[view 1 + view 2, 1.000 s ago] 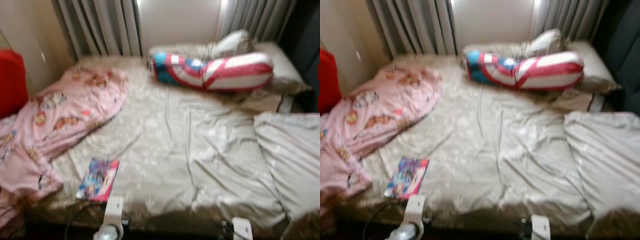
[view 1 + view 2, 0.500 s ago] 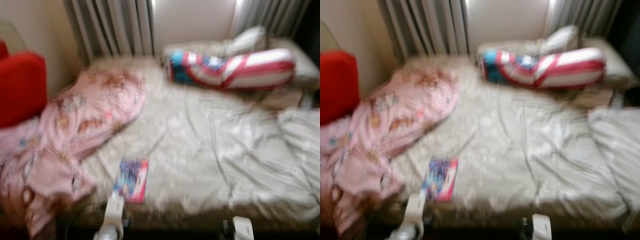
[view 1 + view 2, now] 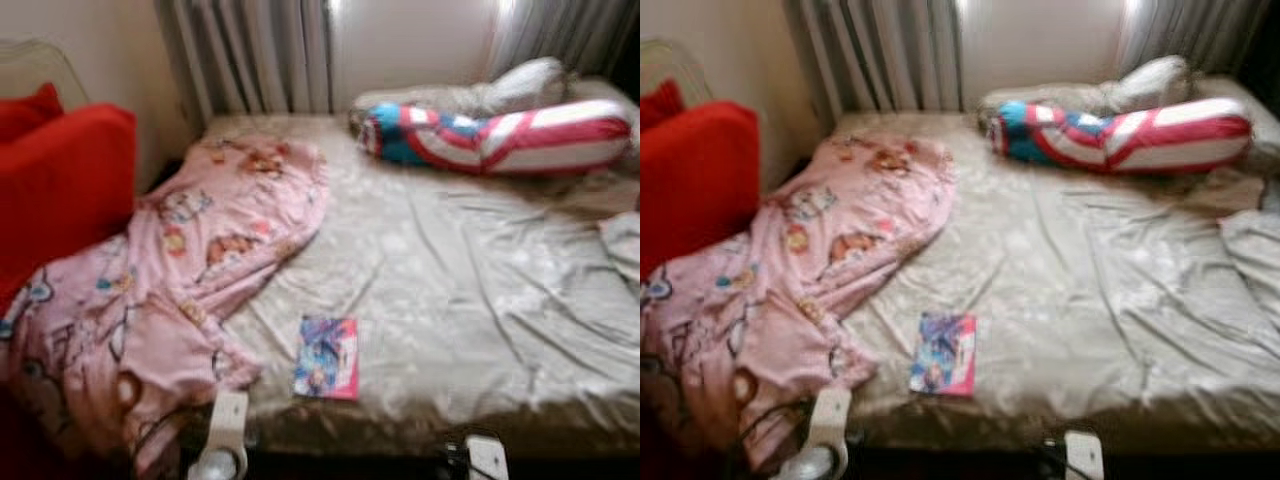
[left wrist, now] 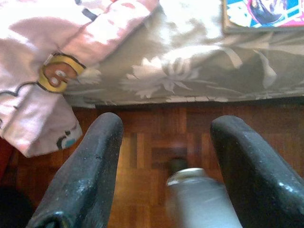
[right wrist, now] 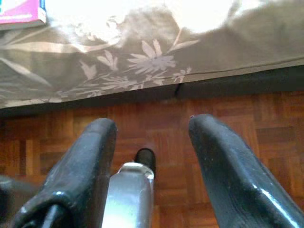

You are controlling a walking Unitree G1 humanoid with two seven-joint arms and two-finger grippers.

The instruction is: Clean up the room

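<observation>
A colourful book [image 3: 326, 371] lies near the front edge of the bed [image 3: 480, 290], also seen as book [image 4: 263, 14] and book [image 5: 21, 12]. A pink cartoon blanket [image 3: 190, 260] is crumpled over the bed's left side and hangs off the front corner. A red, white and blue bolster pillow [image 3: 500, 137] lies at the head of the bed. My left gripper [image 4: 166, 171] hangs open over the wooden floor by the bed's edge. My right gripper [image 5: 152, 166] also hangs open above the floor, holding nothing.
A red cushion [image 3: 60, 190] stands against the wall at the left. Grey curtains [image 3: 250, 55] hang behind the bed. A pale pillow [image 3: 520, 88] lies behind the bolster. Rumpled grey bedding [image 3: 1250, 240] sits at the right edge. Parquet floor [image 5: 266, 137] runs along the bed's front.
The whole view has shifted: the camera has turned left, so bed, book and pillow sit further right and more of the red cushion and pink blanket shows.
</observation>
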